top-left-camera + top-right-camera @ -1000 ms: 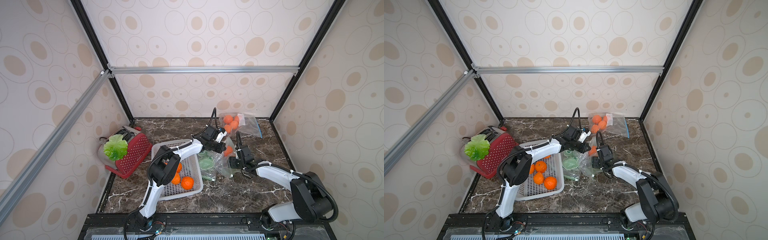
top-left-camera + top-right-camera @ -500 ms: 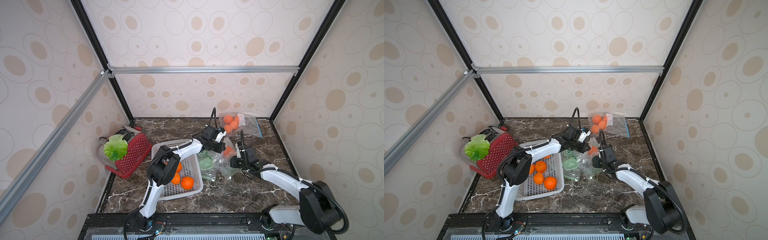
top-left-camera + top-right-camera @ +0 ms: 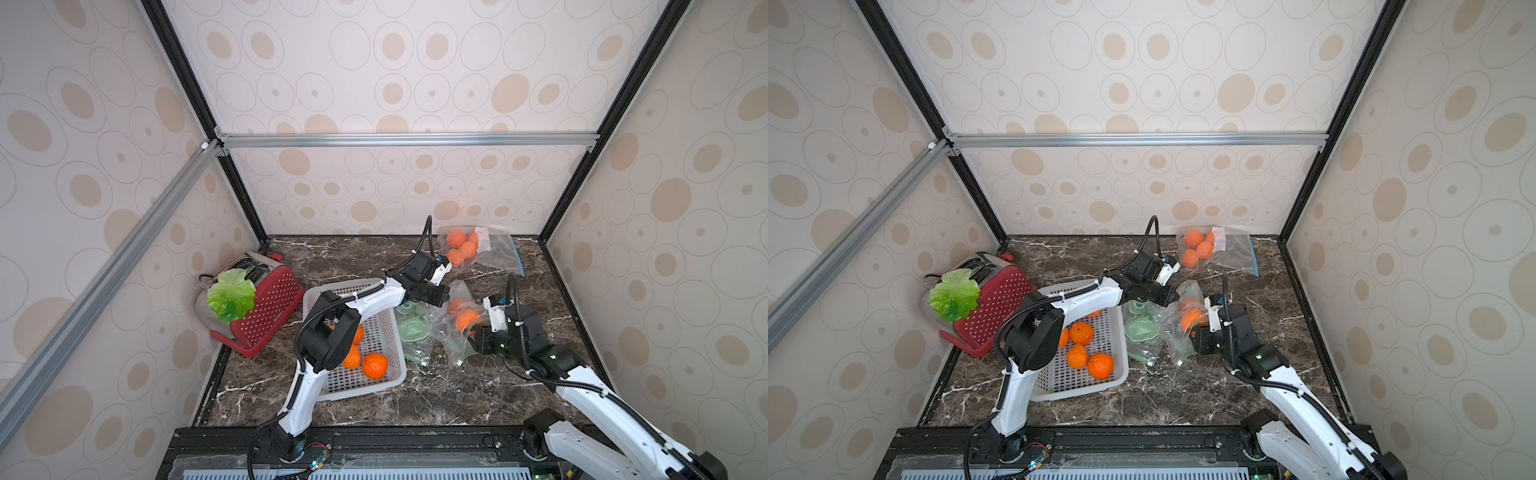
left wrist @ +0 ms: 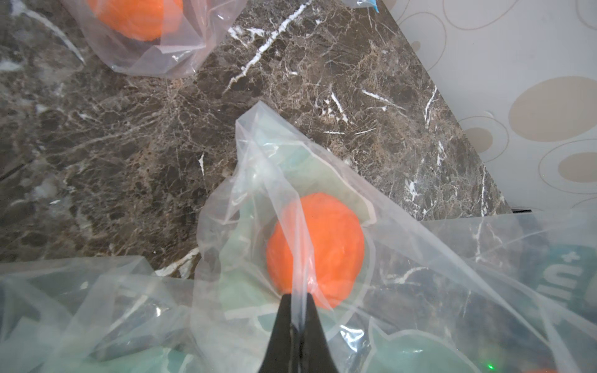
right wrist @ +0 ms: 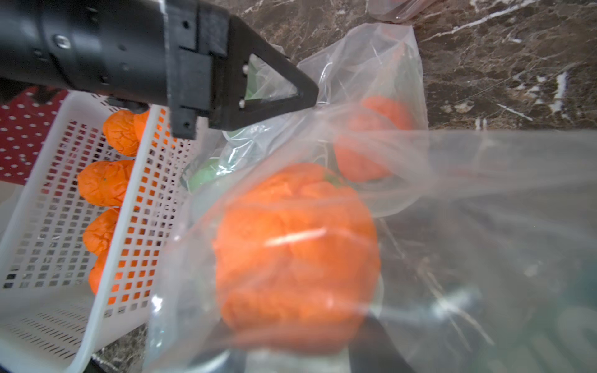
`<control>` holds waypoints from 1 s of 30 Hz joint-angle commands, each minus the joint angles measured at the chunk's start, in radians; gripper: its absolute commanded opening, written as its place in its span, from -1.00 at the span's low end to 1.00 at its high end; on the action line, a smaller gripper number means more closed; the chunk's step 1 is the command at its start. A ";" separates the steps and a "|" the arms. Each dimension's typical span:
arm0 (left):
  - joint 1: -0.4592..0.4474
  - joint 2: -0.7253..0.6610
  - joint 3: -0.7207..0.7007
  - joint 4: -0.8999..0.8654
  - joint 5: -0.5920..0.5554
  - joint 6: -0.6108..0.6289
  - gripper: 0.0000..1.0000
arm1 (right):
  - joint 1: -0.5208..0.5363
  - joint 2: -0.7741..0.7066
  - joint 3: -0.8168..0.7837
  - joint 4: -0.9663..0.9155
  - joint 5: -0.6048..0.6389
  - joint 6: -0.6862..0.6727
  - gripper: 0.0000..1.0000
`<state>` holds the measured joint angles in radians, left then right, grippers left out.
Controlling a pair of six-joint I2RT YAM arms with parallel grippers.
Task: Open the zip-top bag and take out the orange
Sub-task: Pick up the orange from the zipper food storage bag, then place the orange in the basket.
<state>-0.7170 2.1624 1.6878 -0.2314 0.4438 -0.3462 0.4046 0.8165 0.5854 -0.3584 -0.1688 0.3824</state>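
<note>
**A:** Where is the orange?

**B:** The orange [image 5: 295, 248] is inside the zip-top bag [image 3: 451, 347], mid-bench [image 3: 415, 399], between the white basket [image 3: 395, 332] and the right edge.

**A:** And the tools?

**B:** The left tool [image 4: 298, 295] is pinched tight on a fold of the bag's film, with a second orange [image 4: 315, 252] just beyond its tips. The right tool [image 3: 473, 334] sits right against the nearer orange. One dark finger [image 5: 374, 342] shows beside it, and the tool is gripping.
</note>
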 commanded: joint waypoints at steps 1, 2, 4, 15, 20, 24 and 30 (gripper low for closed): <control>0.008 -0.025 0.010 -0.031 -0.024 0.019 -1.00 | -0.002 -0.067 0.030 -0.134 -0.038 -0.016 -0.14; 0.008 -0.024 0.010 -0.030 -0.024 0.019 -1.00 | -0.003 -0.078 0.044 -0.177 -0.035 -0.020 -0.14; 0.008 -0.025 0.013 -0.033 -0.025 0.021 -1.00 | -0.002 -0.099 0.075 -0.255 -0.035 -0.031 -0.14; 0.010 -0.021 0.009 -0.031 -0.021 0.022 -1.00 | -0.002 -0.095 0.305 -0.616 -0.031 -0.123 -0.14; 0.010 -0.017 0.013 -0.027 -0.013 0.022 -1.00 | -0.002 -0.132 0.358 -0.696 -0.054 -0.133 -0.14; 0.011 -0.012 0.019 -0.028 -0.011 0.022 -1.00 | -0.003 -0.190 0.383 -0.712 -0.068 -0.147 -0.16; 0.011 -0.007 0.024 -0.020 -0.001 0.015 -1.00 | -0.003 -0.222 0.433 -0.689 -0.183 -0.175 -0.17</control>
<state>-0.7128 2.1624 1.6878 -0.2436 0.4416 -0.3454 0.4046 0.6006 0.9890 -1.0401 -0.2787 0.2401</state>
